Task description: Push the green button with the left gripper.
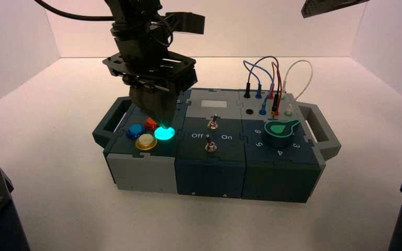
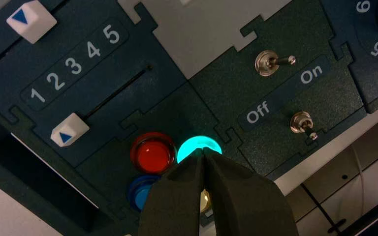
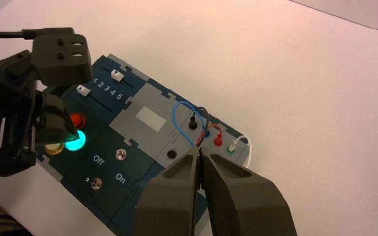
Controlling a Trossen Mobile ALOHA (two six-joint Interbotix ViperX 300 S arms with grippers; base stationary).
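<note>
The left end effector (image 2: 204, 153) is pointing steeply down, clenched, tips touching the glowing green button (image 2: 198, 146) beside the red button (image 2: 153, 153). The right end effector (image 3: 200, 156) is hovering clenched. Labels: "Off", "On", "1 2 3 4 5".

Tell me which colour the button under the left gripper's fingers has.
Glowing teal-green: the green button is lit, plainest in the left wrist view, at the left gripper.

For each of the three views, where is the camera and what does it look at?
High view: above and behind, looking down at the box; the left gripper shows.
Left wrist view: on the left arm, looking down at the lit green button, closed fingertips on it.
Right wrist view: raised, off to one side; closed right gripper in front.
All share the green button.
</note>
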